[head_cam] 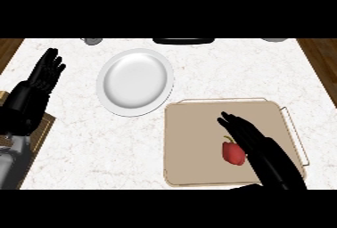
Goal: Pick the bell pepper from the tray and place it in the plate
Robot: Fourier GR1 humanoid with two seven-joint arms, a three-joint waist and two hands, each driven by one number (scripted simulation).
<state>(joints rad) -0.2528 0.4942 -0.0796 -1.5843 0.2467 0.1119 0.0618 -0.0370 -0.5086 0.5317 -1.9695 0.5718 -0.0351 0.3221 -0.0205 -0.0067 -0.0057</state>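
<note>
Two black, slender-fingered hands: left hand [41,82], right hand [253,140], grey forearm behind the left.

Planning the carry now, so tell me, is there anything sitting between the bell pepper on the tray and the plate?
Nothing visible does. The bell pepper lies on the tray beside the right hand; only bare tray, its rim and open counter separate it from the plate.

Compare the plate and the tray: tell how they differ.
The plate is round and white; the tray is square and tan. The plate holds nothing, while the tray carries the red bell pepper, with the right hand over it. The tray has wire handles, the plate none. Both lie flat on the marble counter.
</note>
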